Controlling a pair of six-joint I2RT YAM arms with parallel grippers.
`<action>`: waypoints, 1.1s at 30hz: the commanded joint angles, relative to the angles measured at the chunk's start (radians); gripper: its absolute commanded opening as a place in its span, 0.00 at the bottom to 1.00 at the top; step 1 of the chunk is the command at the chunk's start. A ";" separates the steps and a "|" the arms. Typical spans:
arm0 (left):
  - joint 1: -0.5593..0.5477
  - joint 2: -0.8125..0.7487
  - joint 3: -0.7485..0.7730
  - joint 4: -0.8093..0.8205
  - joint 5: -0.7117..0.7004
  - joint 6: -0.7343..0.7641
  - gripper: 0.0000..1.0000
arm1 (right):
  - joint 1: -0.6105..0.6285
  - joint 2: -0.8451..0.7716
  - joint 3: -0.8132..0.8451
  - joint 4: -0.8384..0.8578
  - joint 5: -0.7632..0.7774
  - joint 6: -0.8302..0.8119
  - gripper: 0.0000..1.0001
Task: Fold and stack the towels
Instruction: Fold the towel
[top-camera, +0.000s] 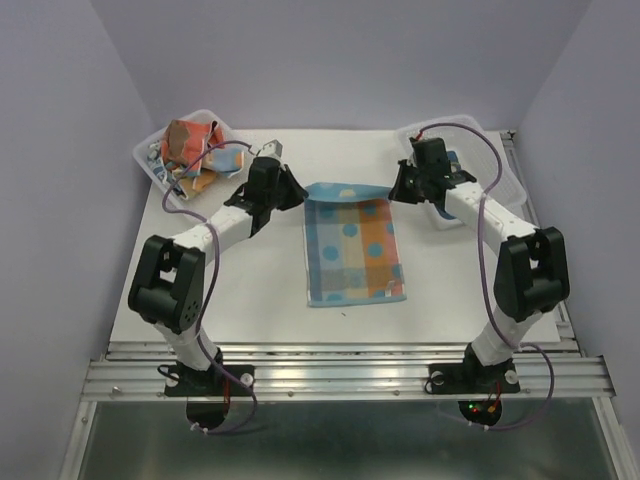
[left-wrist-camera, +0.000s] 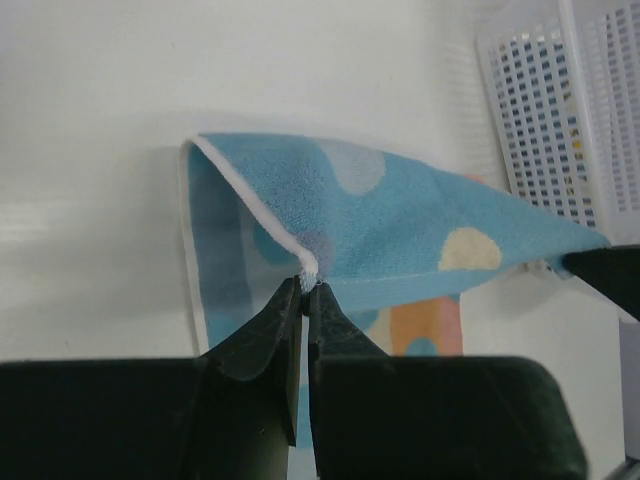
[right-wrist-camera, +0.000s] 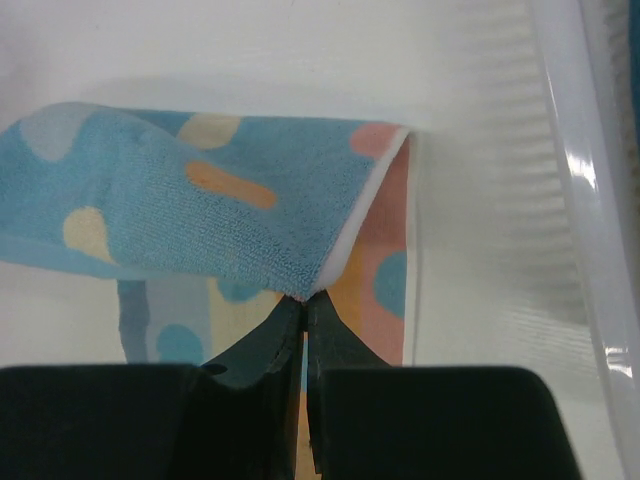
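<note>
While left gripper (left-wrist-camera: 305, 287), right gripper (right-wrist-camera: 303, 298) pinch 1 towel (top-camera: 352, 250), 2 baskets (top-camera: 143, 155) (top-camera: 508, 180) flank.

A flat white tabletop (top-camera: 450, 300) sits inside pale lilac walls (top-camera: 330, 60). A clear plastic basket with latticed sides (top-camera: 143, 158) stands at the table's far left corner. A second clear plastic basket (top-camera: 510, 185) stands at the far right; its perforated wall (left-wrist-camera: 560, 110) shows in the left wrist view. A blurred clear plastic rim (right-wrist-camera: 590, 200) in the right wrist view is probably the same basket. Ribbed silver metal rails (top-camera: 340, 365) run along the near edge.
</note>
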 joint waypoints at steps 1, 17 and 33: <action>-0.057 -0.157 -0.119 0.100 -0.065 -0.068 0.00 | -0.009 -0.136 -0.150 -0.008 -0.101 0.048 0.02; -0.226 -0.524 -0.603 0.126 -0.108 -0.261 0.00 | 0.008 -0.486 -0.521 -0.083 -0.269 0.096 0.02; -0.379 -0.652 -0.775 0.080 -0.119 -0.419 0.00 | 0.014 -0.658 -0.721 -0.174 -0.318 0.126 0.04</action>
